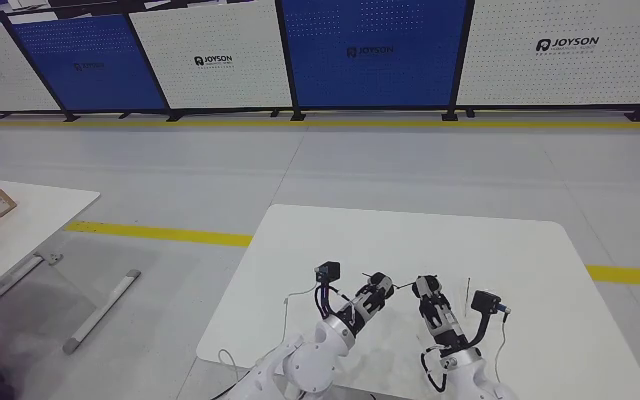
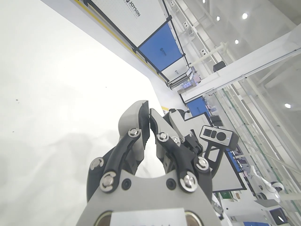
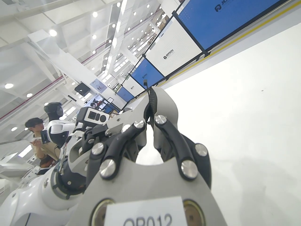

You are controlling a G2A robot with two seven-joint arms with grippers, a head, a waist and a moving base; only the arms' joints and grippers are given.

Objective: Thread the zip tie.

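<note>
Most of the zip tie (image 3: 145, 82) is buried between the pads of the right claw (image 3: 150, 93), pinched tight. Only a short dark stub pokes out past the fingertips, small square head outermost, its long axis in line with the fingers. From above it's a thin dark line between the two claws. The left claw (image 2: 149, 110) is pressed together, nothing visible between its pads. Both sit low-centre in the top view, side by side over the white tabletop (image 1: 420, 235).

zip tie (image 3: 146, 84) in right fingers (image 3: 165, 102)
</note>
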